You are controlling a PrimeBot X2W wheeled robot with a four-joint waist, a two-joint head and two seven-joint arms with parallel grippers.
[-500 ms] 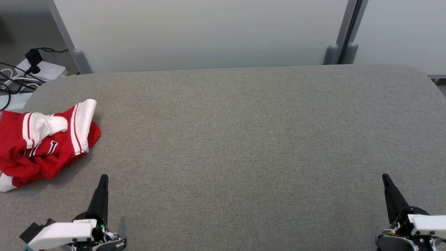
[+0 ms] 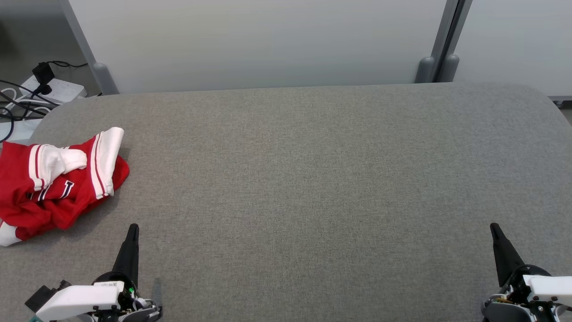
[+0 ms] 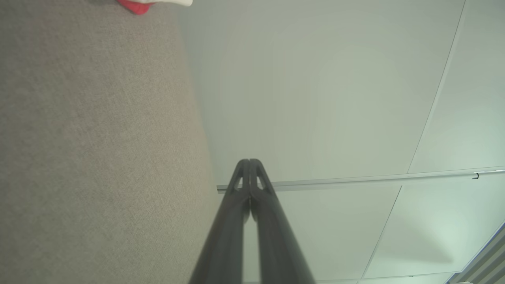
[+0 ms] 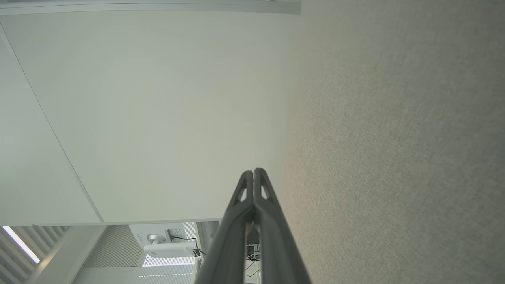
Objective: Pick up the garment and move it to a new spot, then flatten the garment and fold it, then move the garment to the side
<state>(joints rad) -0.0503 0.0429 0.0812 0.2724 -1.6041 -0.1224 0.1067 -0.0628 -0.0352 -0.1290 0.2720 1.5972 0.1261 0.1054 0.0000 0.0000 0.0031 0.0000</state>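
A grey fabric worktop (image 2: 313, 179) stretches out before me, with pale wall panels (image 2: 259, 40) behind it. A power strip (image 2: 58, 89) with dark cables sits on the floor past the far left corner. The garment (image 2: 58, 183), red with white striped trim, lies crumpled at the worktop's left edge. My left fingers (image 2: 132, 241) hover at the lower left, near the garment but apart from it. They are pressed tight together and hold nothing. My right fingers (image 2: 502, 250) sit at the lower right, well apart from the garment, likewise closed and empty. From the left wrist I see a sliver of the garment (image 3: 136, 4) at the top edge.
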